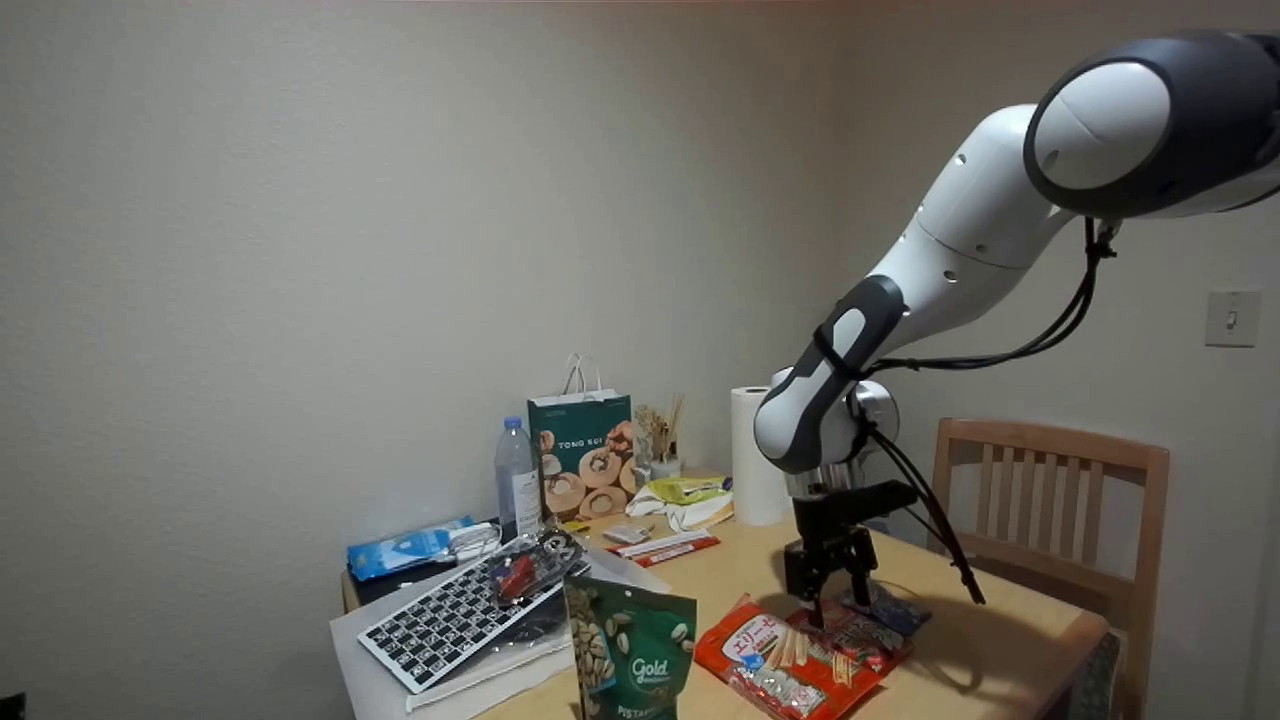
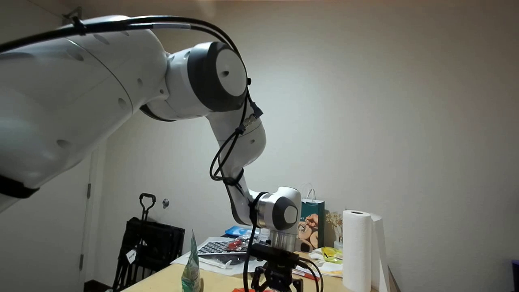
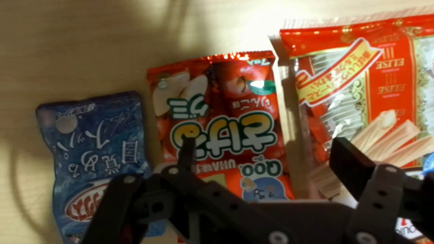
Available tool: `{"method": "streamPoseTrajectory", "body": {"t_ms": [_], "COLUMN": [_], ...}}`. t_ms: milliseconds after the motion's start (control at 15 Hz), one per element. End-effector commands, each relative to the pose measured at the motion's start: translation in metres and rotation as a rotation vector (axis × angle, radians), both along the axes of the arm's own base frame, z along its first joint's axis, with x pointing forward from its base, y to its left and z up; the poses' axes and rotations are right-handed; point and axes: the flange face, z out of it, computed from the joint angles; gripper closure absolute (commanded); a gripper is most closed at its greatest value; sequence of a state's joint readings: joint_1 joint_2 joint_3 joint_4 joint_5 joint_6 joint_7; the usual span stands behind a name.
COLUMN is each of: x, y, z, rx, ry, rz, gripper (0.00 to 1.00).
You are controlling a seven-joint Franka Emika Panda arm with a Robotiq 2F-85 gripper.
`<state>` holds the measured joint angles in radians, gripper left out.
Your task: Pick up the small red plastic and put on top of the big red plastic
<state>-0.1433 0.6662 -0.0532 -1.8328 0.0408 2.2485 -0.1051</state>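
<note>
The small red plastic (image 3: 234,98) lies flat on the table in the wrist view, between a blue packet and the big red plastic (image 3: 393,78). In an exterior view the small red plastic (image 1: 868,636) lies against the right side of the big red plastic (image 1: 745,665). My gripper (image 3: 263,144) is open and empty above them. In the wrist view its left finger is over the small packet and its right finger over the big packet's edge; finger height above them is unclear. The gripper points down in both exterior views (image 1: 840,600) (image 2: 277,280). The gripper hides the small packet's lower end.
The blue packet (image 3: 98,142) lies beside the small one. A green pistachio bag (image 1: 640,650) stands upright near the big packet. A paper towel roll (image 1: 757,470), bottle (image 1: 517,475), paper bag (image 1: 585,455) and keyboard (image 1: 450,625) are further back. A chair (image 1: 1050,500) is beyond the table edge.
</note>
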Motion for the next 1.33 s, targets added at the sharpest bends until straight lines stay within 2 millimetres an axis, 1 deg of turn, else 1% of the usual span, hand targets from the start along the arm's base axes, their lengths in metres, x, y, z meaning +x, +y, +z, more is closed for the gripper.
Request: {"method": "streamPoseTrajectory", "body": {"t_ms": [0, 133, 333, 467, 533, 600, 1000, 1133, 1267], "x": [0.009, 0.012, 0.017, 0.02, 0.023, 0.025, 0.037, 0.039, 0.037], "y": [-0.019, -0.028, -0.032, -0.033, -0.034, -0.035, -0.038, -0.034, -0.022], "z": [-0.017, -0.029, -0.044, -0.049, -0.05, -0.05, -0.042, -0.034, -0.021], "rx": [0.026, 0.047, 0.093, 0.115, 0.121, 0.125, 0.132, 0.141, 0.141], "ry": [0.003, 0.033, 0.097, 0.132, 0.143, 0.151, 0.173, 0.173, 0.172], "rz": [-0.052, -0.063, -0.069, -0.065, -0.065, -0.062, -0.077, -0.083, -0.071], "gripper": [0.0, 0.0, 0.0, 0.0, 0.25, 0.27, 0.64, 0.77, 0.9]}}
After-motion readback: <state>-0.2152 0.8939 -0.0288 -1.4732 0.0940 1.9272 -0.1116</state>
